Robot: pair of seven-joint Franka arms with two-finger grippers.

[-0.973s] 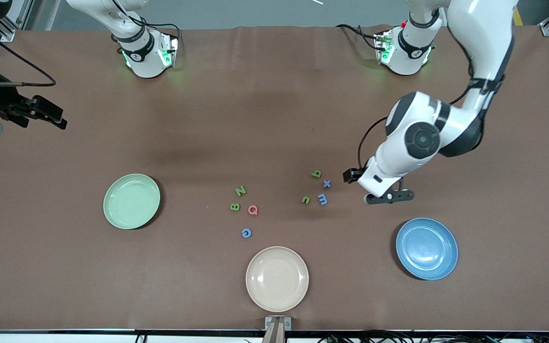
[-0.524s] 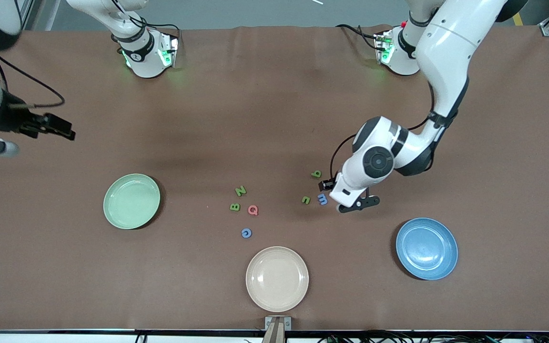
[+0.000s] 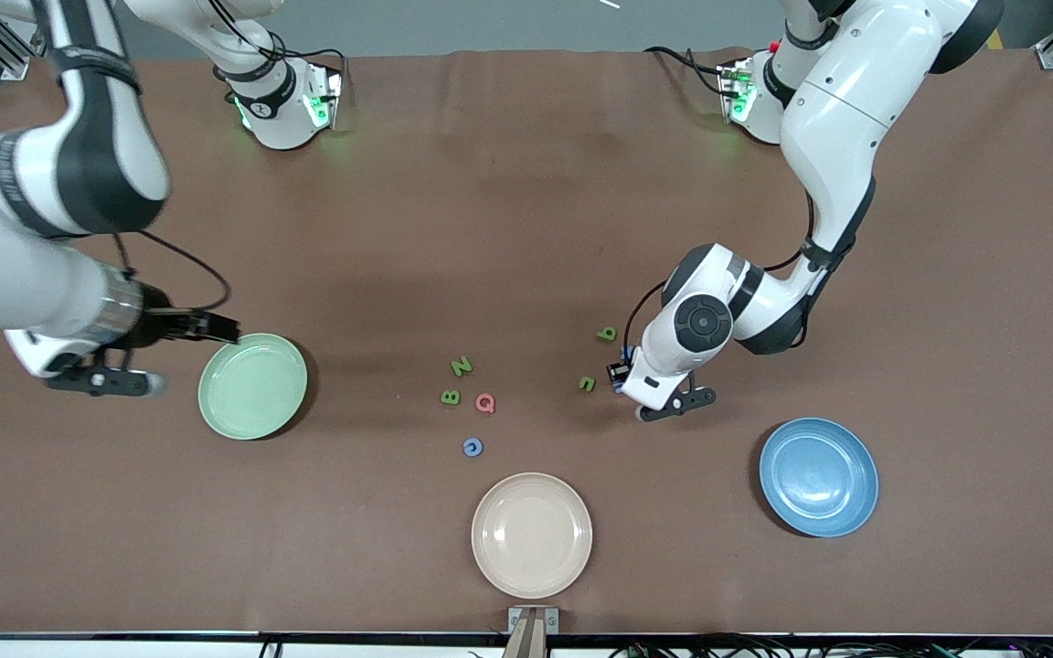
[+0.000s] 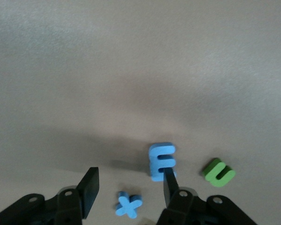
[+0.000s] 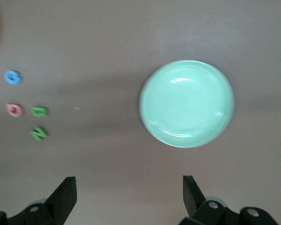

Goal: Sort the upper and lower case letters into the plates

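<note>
Letters: light, thin foam; grip across edges. Left gripper (image 4: 129, 187) fingers apart, straddling blue x (image 4: 129, 205) beside m (image 4: 162, 161). Right gripper (image 5: 129, 194) apart, sweeping high past mint plate (image 5: 152, 119).

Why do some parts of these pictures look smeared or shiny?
Front view: the right arm is streaked with motion blur, and a soft shadow darkens the cloth near the letters. Right wrist view: the capitals, such as the pink Q, look soft, and pale glints sit on the mint green plate. Left wrist view: the blue m is fairly crisp.
</note>
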